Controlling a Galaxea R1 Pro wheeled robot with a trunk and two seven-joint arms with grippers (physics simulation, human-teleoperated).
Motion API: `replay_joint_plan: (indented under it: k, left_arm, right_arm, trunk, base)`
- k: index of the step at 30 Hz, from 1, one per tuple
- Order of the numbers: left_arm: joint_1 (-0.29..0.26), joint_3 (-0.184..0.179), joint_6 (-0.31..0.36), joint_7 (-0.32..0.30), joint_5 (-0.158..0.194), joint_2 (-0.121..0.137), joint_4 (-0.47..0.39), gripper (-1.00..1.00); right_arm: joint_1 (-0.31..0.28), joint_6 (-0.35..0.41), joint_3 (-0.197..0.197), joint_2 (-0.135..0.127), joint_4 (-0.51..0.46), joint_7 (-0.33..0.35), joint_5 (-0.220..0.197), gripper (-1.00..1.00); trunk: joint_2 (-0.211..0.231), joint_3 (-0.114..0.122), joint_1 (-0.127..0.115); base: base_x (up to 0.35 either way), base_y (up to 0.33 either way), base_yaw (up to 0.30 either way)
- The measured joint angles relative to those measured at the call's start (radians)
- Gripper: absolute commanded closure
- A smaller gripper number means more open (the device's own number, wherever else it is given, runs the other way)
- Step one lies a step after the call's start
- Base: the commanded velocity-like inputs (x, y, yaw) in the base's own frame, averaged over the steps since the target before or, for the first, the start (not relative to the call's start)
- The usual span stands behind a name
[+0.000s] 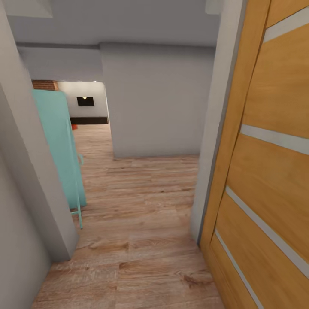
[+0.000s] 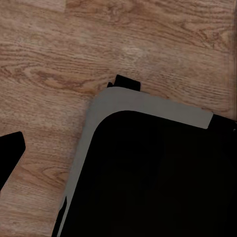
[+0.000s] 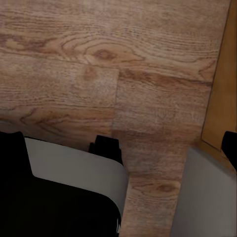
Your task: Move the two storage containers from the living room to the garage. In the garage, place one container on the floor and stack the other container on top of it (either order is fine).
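I am in a hallway with a light wood plank floor (image 1: 141,223). Far down the passage, a small orange-red patch (image 1: 74,127) lies on the floor by the living room opening; it is too small to tell whether it is a storage container. Beyond it are a brick fireplace corner (image 1: 44,84) and a white wall with a dark recess (image 1: 85,101). In the left wrist view a dark finger tip (image 2: 10,150) hangs over the planks, and in the right wrist view another dark tip (image 3: 230,147) sits at the picture's edge. Neither view lets me judge the jaws.
An open wooden panel door (image 1: 266,154) fills the right side, hinged on a grey door frame (image 1: 210,141). A teal panel on thin legs (image 1: 62,150) stands against the left wall (image 1: 25,180). A grey wall block (image 1: 159,103) faces me. My black, grey-edged base (image 2: 148,173) shows below both wrists.
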Motion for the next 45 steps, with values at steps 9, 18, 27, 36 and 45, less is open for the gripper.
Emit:
replay_joint_plan:
  k: [9,18,27,36,45]
  left_arm:
    - [0.0,0.0,0.0,-0.001,0.0,0.0,0.0,-1.0]
    - [0.0,0.0,0.0,-0.003,0.014,0.002,0.0,-1.0]
    - [0.0,0.0,0.0,-0.004,0.03,0.009,0.0,-1.0]
    - [0.0,0.0,0.001,-0.004,0.031,0.009,-0.001,-1.0]
    - [0.0,0.0,0.003,-0.049,0.029,0.013,-0.001,-1.0]
  right_arm:
    - [0.0,0.0,0.0,0.0,0.0,0.0,0.0,-1.0]
    - [0.0,0.0,0.0,-0.001,0.0,0.0,0.0,-1.0]
    - [0.0,0.0,0.0,-0.001,0.0,0.0,0.0,-1.0]
    - [0.0,0.0,0.0,-0.001,0.0,0.0,-0.001,-1.0]
    - [0.0,0.0,0.0,-0.001,0.0,0.0,-0.001,-1.0]
  trunk:
    - [0.0,0.0,0.0]
    - [0.0,0.0,0.0]
    - [0.0,0.0,0.0]
    - [0.0,0.0,0.0]
    - [0.0,0.0,0.0]
  base:
    - [0.333,0.0,0.0]
    - [0.333,0.0,0.0]
    - [0.333,0.0,0.0]
    - [0.334,0.0,0.0]
    - [0.333,0.055,0.0]
